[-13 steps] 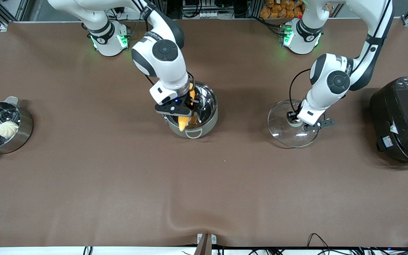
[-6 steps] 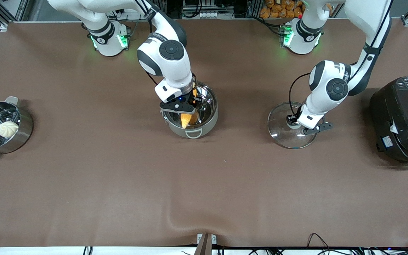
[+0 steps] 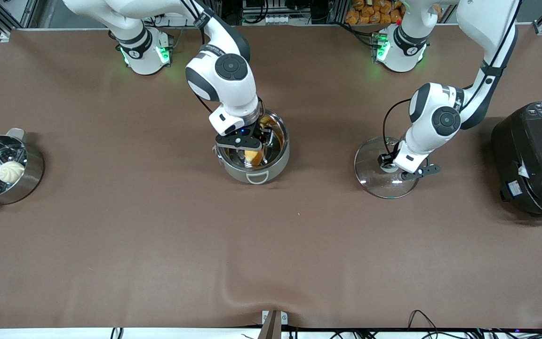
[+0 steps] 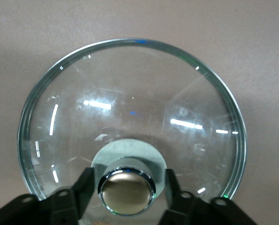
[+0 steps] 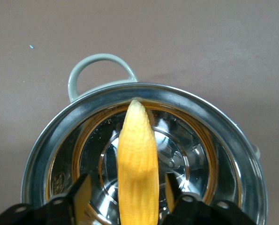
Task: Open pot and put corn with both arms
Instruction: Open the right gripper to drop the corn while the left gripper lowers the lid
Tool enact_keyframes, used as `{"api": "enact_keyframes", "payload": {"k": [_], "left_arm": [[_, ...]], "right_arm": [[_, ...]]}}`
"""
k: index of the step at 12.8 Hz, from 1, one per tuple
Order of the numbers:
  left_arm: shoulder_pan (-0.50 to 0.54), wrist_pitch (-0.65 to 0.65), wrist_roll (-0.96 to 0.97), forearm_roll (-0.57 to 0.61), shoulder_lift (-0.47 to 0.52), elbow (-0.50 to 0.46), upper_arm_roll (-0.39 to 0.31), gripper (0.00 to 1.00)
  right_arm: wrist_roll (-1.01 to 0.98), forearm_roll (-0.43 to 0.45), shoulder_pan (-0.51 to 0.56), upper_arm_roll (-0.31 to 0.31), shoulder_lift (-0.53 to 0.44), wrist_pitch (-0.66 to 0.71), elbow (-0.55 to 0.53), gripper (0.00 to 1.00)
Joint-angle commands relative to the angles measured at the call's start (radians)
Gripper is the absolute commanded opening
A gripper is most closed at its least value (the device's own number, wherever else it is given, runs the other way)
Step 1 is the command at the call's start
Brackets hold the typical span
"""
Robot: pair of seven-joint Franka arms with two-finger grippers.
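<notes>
The steel pot [image 3: 281, 149] stands open in the middle of the table, its rim [image 5: 214, 110] and a grey loop handle [image 5: 99, 70] showing in the right wrist view. The yellow corn [image 3: 252, 155] lies inside it, tip against the wall [image 5: 138, 154]. My right gripper [image 3: 248, 142] [image 5: 126, 187] hangs over the pot, open, its fingers clear of the corn on both sides. The glass lid [image 3: 373, 181] [image 4: 130, 93] rests on the cloth toward the left arm's end. My left gripper [image 3: 390, 165] [image 4: 127, 183] is open around its copper-coloured knob [image 4: 126, 190], not touching it.
A steel steamer pot [image 3: 31, 176] with a white bun [image 3: 10, 171] stands at the right arm's end. A large black rice cooker [image 3: 534, 155] stands at the left arm's end, close to the lid. The brown cloth has a fold [image 3: 233, 292] near the front edge.
The right gripper came down a little over the pot and the corn went from sticking over the rim to lying inside. The left gripper lowered the lid to the cloth.
</notes>
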State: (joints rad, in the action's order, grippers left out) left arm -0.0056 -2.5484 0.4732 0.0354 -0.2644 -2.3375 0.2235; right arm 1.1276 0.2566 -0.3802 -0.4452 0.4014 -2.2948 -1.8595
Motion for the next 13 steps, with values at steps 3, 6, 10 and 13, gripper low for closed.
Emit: {"api": "enact_keyframes", "payload": {"k": [3,6,10,13], "left_arm": [[0.009,0.003,-0.018,0.006,0.023,0.081,0.007,1.0],[0.007,0.077,-0.025,0.008,0.056,0.186,0.01,1.0],[0.01,0.385,-0.033,0.008,0.103,0.406,0.01,1.0],[0.016,0.54,-0.071,0.008,0.154,0.518,0.007,1.0]], "right_arm": [[-0.005,0.021,0.056,-0.001,-0.057,0.029,0.009,0.94],[-0.151,-0.058,0.148,0.011,-0.162,0.162,0.063,0.94],[-0.486,-0.194,0.173,0.201,-0.254,0.352,0.149,0.94],[-0.607,-0.188,0.193,0.276,-0.288,0.503,0.273,0.94]]}}
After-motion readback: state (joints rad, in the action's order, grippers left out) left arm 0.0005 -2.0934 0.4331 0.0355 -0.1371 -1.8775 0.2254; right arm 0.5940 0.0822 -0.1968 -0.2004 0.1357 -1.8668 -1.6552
